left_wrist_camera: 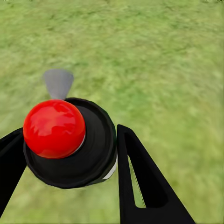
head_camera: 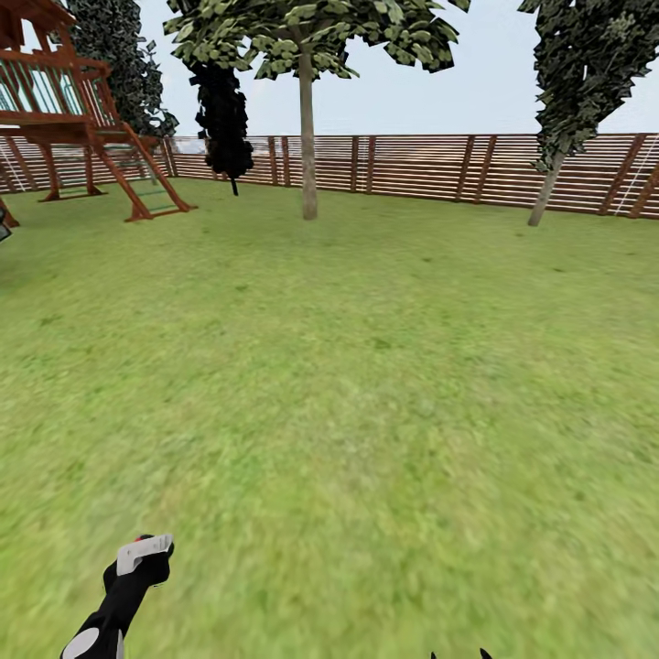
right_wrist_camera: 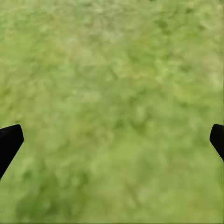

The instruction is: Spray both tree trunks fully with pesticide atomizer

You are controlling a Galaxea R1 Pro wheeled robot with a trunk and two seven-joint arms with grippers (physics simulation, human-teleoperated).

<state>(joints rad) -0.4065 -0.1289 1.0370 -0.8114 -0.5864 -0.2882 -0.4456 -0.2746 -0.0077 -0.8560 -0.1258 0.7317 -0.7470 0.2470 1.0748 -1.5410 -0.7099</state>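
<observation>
Jaws grip red-topped atomizer (left_wrist_camera: 70,142), seemingly above grass (left_wrist_camera: 154,60).

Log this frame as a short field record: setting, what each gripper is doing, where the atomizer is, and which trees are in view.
setting: grass lawn enclosed by a slatted wooden fence
left gripper: jaws shut on the pesticide atomizer, red top toward the wrist camera
right gripper: jaws open, empty, over grass
trees: thin-trunked tree straight ahead, another tree at right by the fence
other: wooden play structure at far left
</observation>
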